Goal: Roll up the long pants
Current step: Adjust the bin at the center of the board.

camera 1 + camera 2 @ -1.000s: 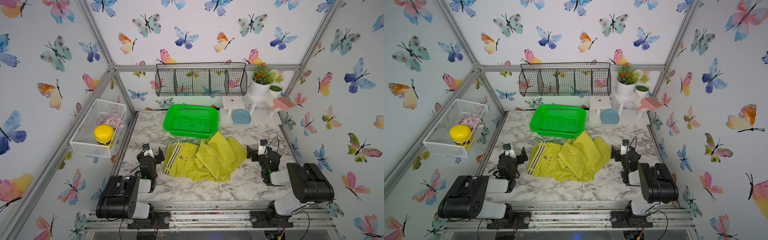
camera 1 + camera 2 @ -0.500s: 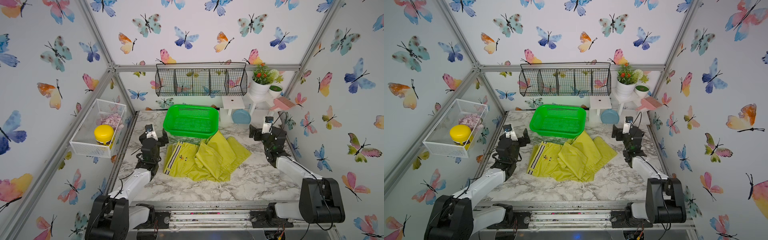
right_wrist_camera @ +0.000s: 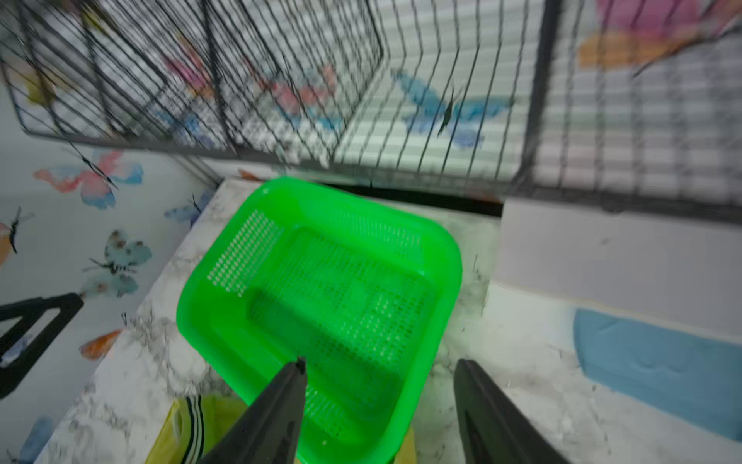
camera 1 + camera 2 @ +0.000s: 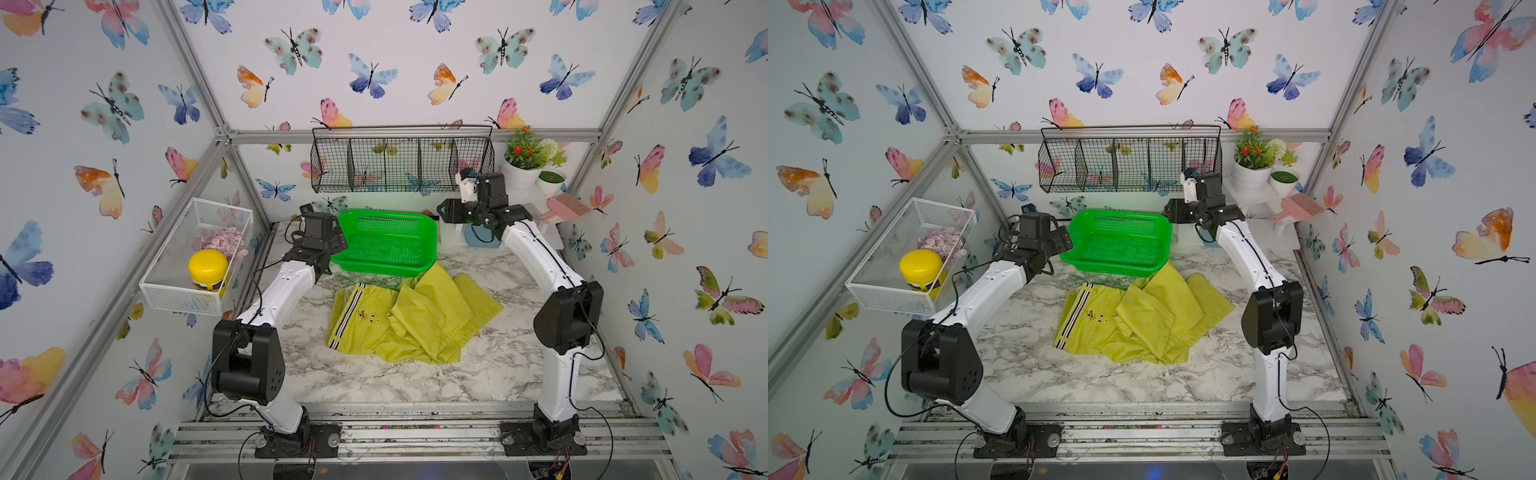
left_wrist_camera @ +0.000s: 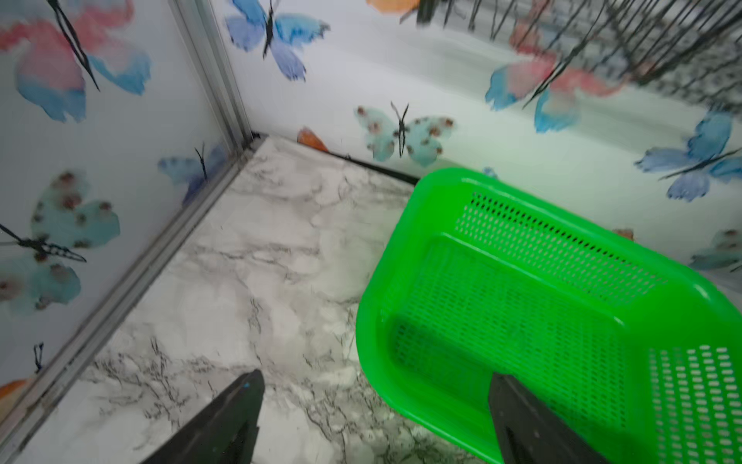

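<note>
Top views: long pants (image 4: 415, 322) lay crumpled on tabletop (image 4: 374, 382), against green basket (image 4: 386, 245); both grippers raised, well apart from them | Left wrist: left gripper (image 5: 373, 375) fingers spread, empty | Right wrist: right gripper (image 3: 380, 360) fingers parted, empty | Advice: probably lower both, flatten pants, then roll from waistband (image 4: 347, 316).

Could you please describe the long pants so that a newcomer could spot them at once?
Start at the marble tabletop and find the bright green basket at its back. Just in front of it lie the long pants, a crumpled yellow-green heap. Unlike the rigid basket, they are soft fabric with a black-and-white striped waistband.
</note>
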Robot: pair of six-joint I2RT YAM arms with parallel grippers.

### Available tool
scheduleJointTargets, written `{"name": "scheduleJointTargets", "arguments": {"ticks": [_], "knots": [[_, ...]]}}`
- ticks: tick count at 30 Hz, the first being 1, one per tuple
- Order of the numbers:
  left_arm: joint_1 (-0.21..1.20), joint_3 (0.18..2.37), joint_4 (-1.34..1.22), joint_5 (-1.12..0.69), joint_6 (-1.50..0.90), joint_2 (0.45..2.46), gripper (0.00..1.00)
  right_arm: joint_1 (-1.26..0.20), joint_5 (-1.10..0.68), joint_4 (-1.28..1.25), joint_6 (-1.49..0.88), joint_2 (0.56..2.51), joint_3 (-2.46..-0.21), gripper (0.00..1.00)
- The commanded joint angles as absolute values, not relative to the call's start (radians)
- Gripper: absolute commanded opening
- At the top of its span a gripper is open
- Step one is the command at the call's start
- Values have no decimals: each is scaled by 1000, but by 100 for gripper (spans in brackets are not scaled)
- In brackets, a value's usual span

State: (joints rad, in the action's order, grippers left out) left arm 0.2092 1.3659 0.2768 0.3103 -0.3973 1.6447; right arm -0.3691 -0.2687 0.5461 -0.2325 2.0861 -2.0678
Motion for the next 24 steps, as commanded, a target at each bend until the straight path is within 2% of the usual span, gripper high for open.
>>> {"name": "scheduleJointTargets", "arguments": {"ticks": [1, 5, 9, 15, 21, 24], "knots": [[204, 1428, 354, 246, -458, 1644, 93, -421, -326, 736, -198, 2071, -2051, 65], [204, 1433, 375, 248, -449, 1653, 94, -489, -336, 772, -109, 2057, -1976, 72], [204, 1413, 398, 219, -442, 1651, 95, -585, -300, 938, -22, 2141, -2070, 71], [204, 1354, 407, 182, -442, 1635, 95, -717, -115, 960, 46, 2198, -2068, 69], [204, 1276, 407, 154, -430, 1582, 96, -734, 149, 958, 119, 2354, -2238, 70], [204, 1250, 420, 159, -412, 1548, 97, -729, 128, 945, 130, 2387, -2266, 71]]}}
